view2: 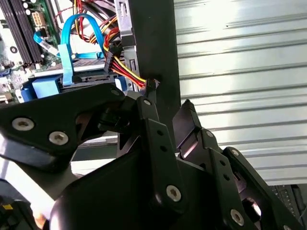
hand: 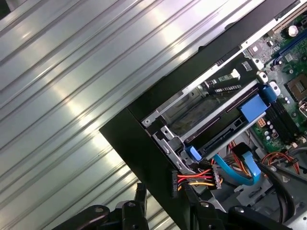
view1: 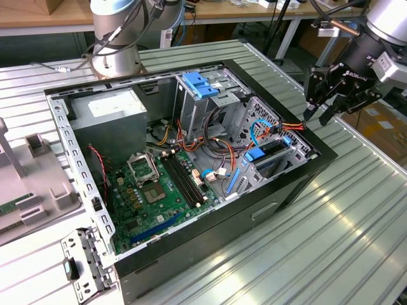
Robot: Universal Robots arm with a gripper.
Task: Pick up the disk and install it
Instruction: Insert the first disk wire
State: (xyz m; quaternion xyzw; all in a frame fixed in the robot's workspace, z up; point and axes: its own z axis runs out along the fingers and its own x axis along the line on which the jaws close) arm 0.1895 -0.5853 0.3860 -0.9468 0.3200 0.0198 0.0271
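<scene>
An open black computer case (view1: 191, 210) lies on its side on a ribbed metal counter (view1: 356, 222), showing a green motherboard (view1: 152, 190), a grey power supply (view1: 108, 117) and bundles of coloured cables.

The disk (view1: 270, 154) sits inside the case in a drive bay at the case's corner nearest the exterior view's right, lying between blue plastic rails. In the first wrist view the disk (hand: 218, 117) lies flat in its metal bay, with a blue data cable (hand: 235, 170) and a red, yellow and black power lead (hand: 194, 179) lying loose at its end. In the second wrist view the same blue cable loops up near the disk's connector edge (view2: 84, 76).

The robot arm's black claw (view1: 321, 111) hangs just above and outside that corner of the case, over the case's black rim. Its fingers (view2: 153, 124) stand apart and hold nothing; one fingertip lies close beside the power lead without clearly touching it.
</scene>
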